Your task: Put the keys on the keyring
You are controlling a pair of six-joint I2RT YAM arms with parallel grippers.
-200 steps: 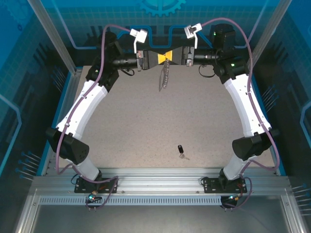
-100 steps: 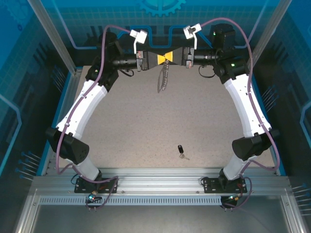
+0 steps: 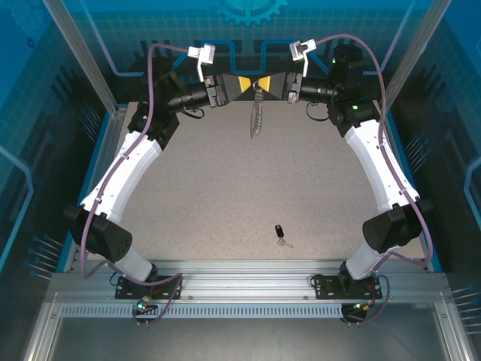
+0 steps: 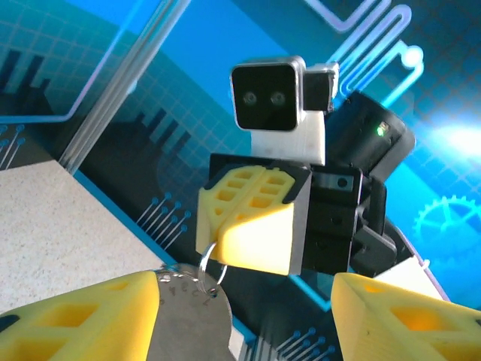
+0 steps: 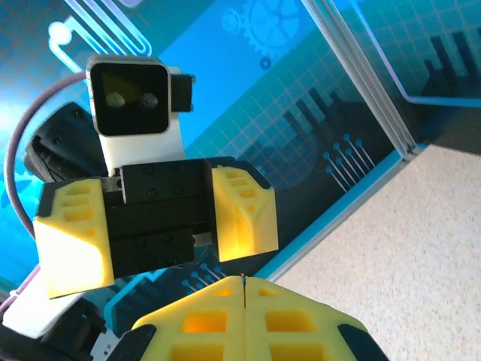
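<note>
The keyring is a thin silver ring with a flat grey tag and a beaded chain hanging from it, high above the table's far edge. My right gripper is shut on the ring; its closed yellow fingers pinch it, and the same shut tips show a thin sliver between them. My left gripper faces it with its jaws wide open, and the tag hangs just by its left finger. The key, black-headed with a short silver blade, lies on the table near the front edge.
The speckled table stretches between both arms. Blue enclosure walls and an aluminium post stand close behind the raised grippers. A metal rail runs along the near edge by the arm bases.
My left gripper has opened and let go of the keyring, which now hangs from the shut right gripper alone. Both grippers stayed at about the same height and the chain swung a little right.
</note>
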